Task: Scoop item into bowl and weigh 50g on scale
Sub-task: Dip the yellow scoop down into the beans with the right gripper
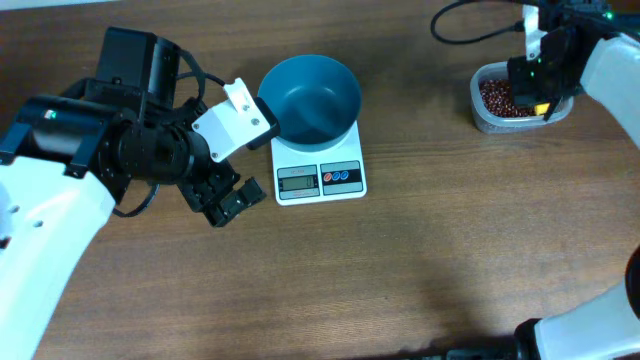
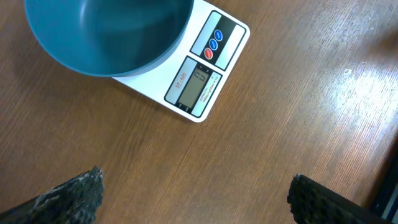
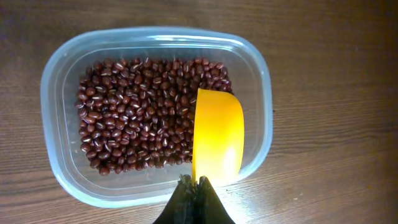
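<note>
Working with small red-brown beans (image 3: 137, 112), heaped loose in a clear plastic tub (image 3: 59, 68) at the far right of the table (image 1: 450, 250). Judged light, hard and smooth: apt to roll and scatter, impossible to pinch, so best lifted in the yellow scoop (image 3: 217, 134) and carried level. Gripped at the scoop's near end by the right gripper (image 3: 198, 198), jaws pressed together on it just outside the tub's near wall. Reaching over the right part of the heap, close beside the tub's right wall — cannot tell whether touching the beans or hovering above them. No beans on the scoop's visible yellow face. Well apart to the left: the teal bowl (image 1: 312, 95) sitting on the white scale (image 1: 320, 178), apparently empty. Just beside the scale, the left gripper (image 1: 228, 200), jaws wide apart, holding nothing.
</note>
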Controlling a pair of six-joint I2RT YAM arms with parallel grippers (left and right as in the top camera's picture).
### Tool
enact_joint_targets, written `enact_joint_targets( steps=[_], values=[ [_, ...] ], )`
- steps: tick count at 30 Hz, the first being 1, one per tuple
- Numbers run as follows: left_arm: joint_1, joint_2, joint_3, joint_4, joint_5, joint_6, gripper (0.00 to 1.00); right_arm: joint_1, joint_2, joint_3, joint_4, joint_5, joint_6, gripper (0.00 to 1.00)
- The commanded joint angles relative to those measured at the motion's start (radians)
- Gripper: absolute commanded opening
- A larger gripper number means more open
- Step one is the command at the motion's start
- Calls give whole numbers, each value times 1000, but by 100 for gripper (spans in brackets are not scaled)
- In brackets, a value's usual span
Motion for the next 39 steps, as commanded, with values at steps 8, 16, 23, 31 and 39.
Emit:
enact_joint_targets(
  steps=[8,16,23,31,39],
  values=[
    [-3,4,18,2,4,-16,99,-5,15,16,11,78,1,4],
    [-3,4,18,2,4,-16,99,-6,17,15,43,78,2,4],
    [-3,4,18,2,4,-16,99,-6,19,14,66,78,2,4],
    [-3,4,18,2,4,-16,99,-6,91,14,67,77,2,4],
    [-3,4,18,2,4,-16,99,-7,105,14,66,-89,66,4]
  ],
)
